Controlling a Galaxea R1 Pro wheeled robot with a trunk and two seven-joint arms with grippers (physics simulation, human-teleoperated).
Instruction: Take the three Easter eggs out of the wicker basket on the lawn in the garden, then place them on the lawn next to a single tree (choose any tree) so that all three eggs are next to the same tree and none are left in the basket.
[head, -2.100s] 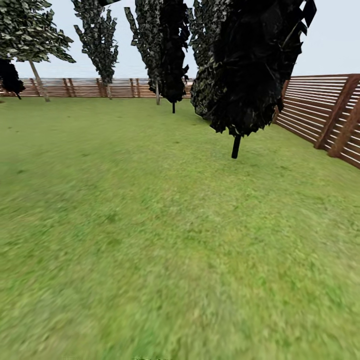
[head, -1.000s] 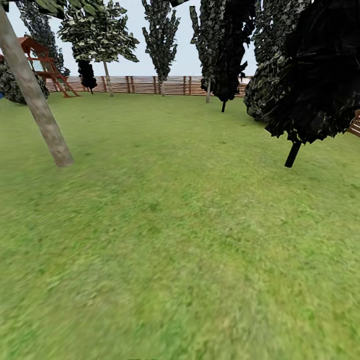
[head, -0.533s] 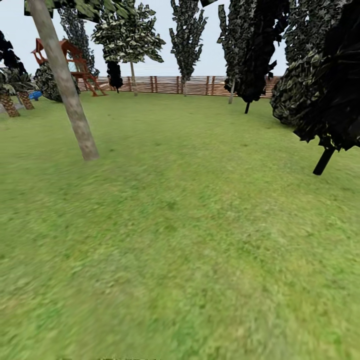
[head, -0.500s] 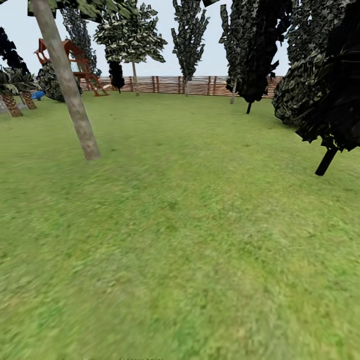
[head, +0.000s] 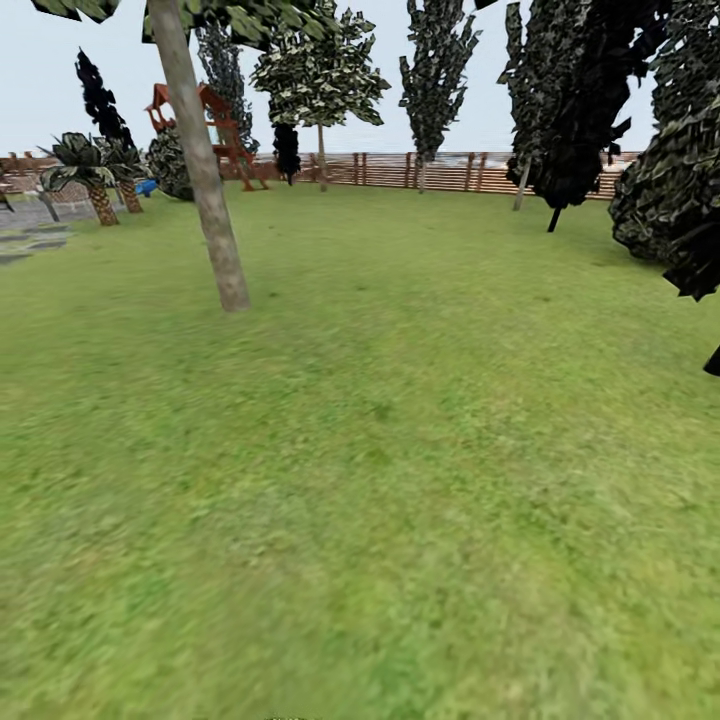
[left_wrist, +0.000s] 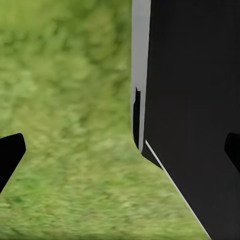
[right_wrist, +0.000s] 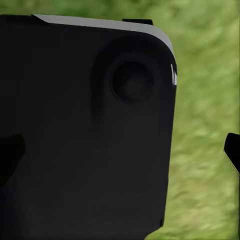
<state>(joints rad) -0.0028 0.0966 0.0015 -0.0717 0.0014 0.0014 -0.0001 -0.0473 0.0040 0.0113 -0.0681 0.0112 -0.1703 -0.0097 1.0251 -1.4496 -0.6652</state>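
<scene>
The Easter eggs and the wicker basket are out of view. The lawn (head: 380, 450) spreads wide and green ahead of me. A tree (head: 205, 190) with a straight pale trunk leans at the left, a few metres off, its dark foliage cut by the picture's upper edge. In the left wrist view my left gripper (left_wrist: 122, 152) is open over grass, nothing between its dark fingertips (left_wrist: 10, 155). My right gripper (right_wrist: 122, 152) is open too, one fingertip (right_wrist: 232, 152) against grass, with my own black body panel (right_wrist: 85, 125) behind the gap.
A slatted wooden fence (head: 440, 172) closes the far side. A red play frame (head: 215, 115) and palms (head: 95, 180) stand at the back left by grey paving (head: 25, 240). Dark-leaved trees (head: 565, 110) and a bush (head: 670, 200) line the right.
The camera has swung to the left: the pale trunk has slid rightward in the picture, palms and grey paving have come in at the left, and the thin dark trunk at the right has almost gone.
</scene>
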